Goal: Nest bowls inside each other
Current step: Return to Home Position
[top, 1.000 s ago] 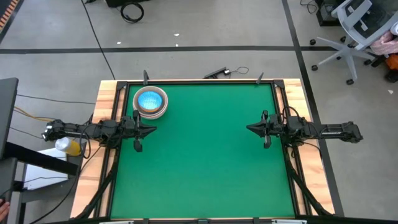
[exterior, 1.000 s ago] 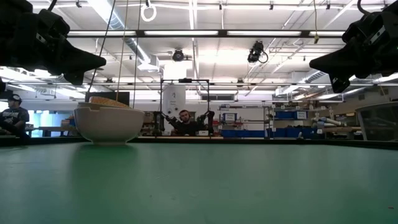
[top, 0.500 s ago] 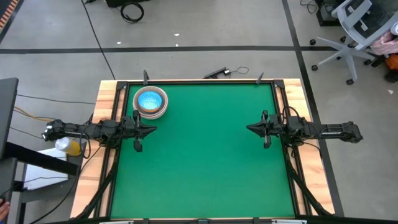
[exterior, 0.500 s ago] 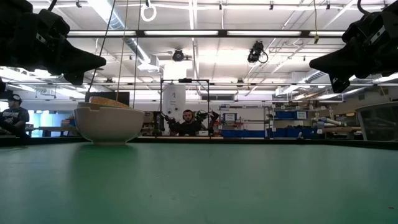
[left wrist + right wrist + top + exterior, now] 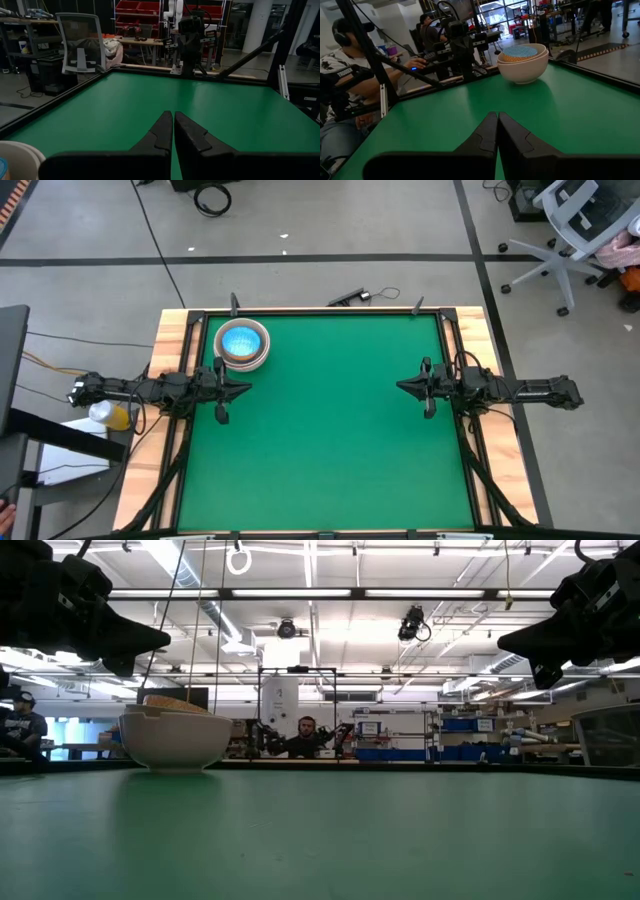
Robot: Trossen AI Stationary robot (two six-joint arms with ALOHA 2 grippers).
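One stack of bowls point(image 5: 242, 344) rests on its base on the green table near the far left corner: a white outer bowl point(image 5: 176, 739), a tan one inside it, and a light blue speckled one point(image 5: 522, 51) on top. My left gripper point(image 5: 246, 389) hangs shut above the table's left edge, just in front of the stack. My right gripper point(image 5: 401, 386) hangs shut above the right edge, pointing level at the left one. Neither touches anything.
The green table point(image 5: 330, 440) has a raised dark rim and wooden side rails. An office chair point(image 5: 565, 230) stands on the floor at the far right. People sit in the room behind the table point(image 5: 305, 736).
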